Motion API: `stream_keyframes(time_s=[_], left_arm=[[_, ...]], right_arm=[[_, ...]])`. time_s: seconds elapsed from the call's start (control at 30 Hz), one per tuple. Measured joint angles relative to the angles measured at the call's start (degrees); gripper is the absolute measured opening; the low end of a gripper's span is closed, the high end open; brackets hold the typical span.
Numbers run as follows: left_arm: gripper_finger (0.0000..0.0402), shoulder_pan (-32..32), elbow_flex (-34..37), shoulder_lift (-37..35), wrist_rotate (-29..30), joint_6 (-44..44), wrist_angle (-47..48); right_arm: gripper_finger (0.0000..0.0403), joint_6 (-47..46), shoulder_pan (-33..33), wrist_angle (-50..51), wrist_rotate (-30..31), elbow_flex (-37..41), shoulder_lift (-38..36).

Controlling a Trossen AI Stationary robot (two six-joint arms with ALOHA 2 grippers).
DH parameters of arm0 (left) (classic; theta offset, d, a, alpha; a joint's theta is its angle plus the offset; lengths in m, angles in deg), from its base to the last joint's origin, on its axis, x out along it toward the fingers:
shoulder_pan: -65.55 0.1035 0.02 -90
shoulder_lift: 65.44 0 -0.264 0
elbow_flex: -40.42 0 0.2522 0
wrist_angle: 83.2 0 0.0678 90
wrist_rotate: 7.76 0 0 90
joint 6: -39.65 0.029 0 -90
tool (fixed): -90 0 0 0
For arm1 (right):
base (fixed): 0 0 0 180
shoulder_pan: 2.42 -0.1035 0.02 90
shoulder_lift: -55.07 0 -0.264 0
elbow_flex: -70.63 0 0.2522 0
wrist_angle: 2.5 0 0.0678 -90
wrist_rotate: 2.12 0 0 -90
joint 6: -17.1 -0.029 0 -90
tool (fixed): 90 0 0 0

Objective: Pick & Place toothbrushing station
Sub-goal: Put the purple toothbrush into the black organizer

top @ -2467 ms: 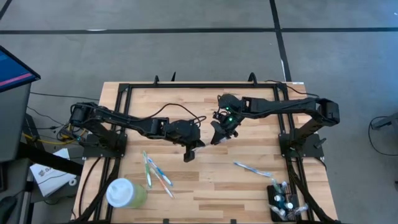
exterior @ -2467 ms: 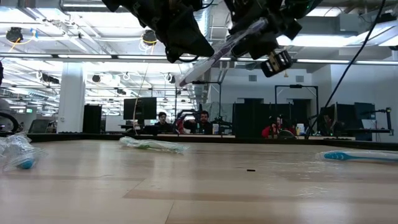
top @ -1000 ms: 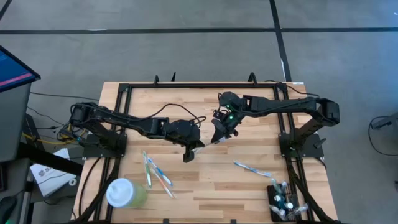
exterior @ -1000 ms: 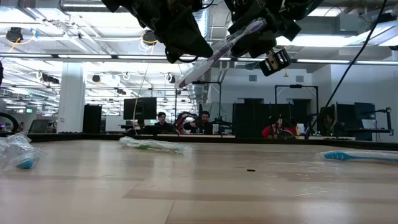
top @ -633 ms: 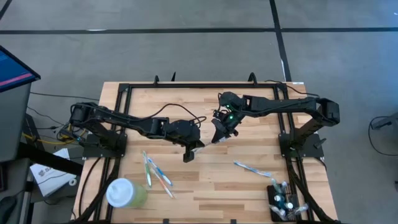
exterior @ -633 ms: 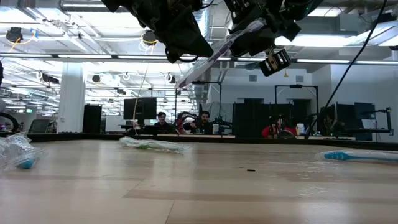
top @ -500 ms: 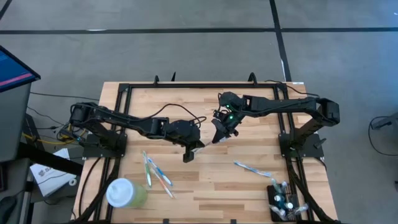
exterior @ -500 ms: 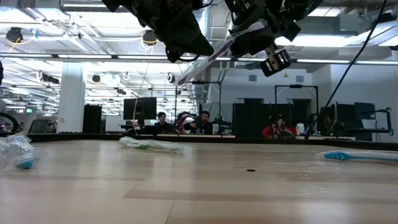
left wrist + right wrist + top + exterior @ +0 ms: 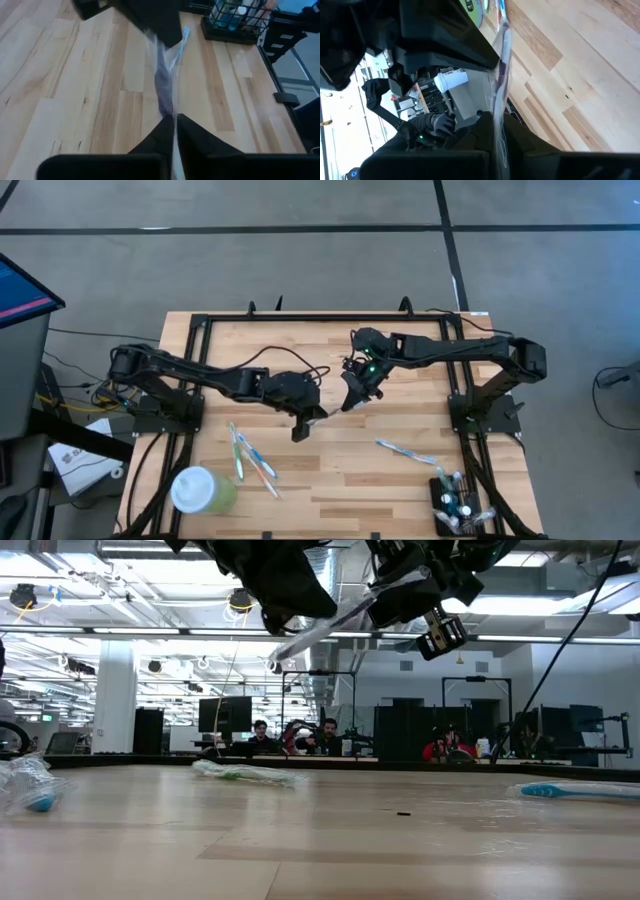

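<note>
Shifted slightly leftward: left gripper (image 9: 303, 423), clenched on wrapped toothbrush (image 9: 330, 625); right gripper (image 9: 352, 398) now clenched on its other end, above tabletop (image 9: 330, 470).

Roughly six toothbrushes (image 9: 406, 450), one cup (image 9: 203, 491).

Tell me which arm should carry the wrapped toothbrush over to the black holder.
Right. The toothbrushing station sits at the table's near right corner, beside the right arm's base. Both the right gripper and left gripper are shut on the wrapped toothbrush in mid-air, so the left would need to release.
</note>
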Motion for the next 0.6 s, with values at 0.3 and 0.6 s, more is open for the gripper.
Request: stream_keyframes(time_s=[0.3, 0.6], left_arm=[[0.0127, 0.4, 0.1, -7.7, 11.4, -5.3, 8.9], [0.0189, 0.4, 0.0, -13.7, 19.4, -8.3, 12.1]], right_arm=[[0.0008, 2.6, -0.3, 6.7, 0.2, -0.6, -2.8], [0.0012, 10.6, -4.1, 33.1, 5.9, -9.4, -8.8]])
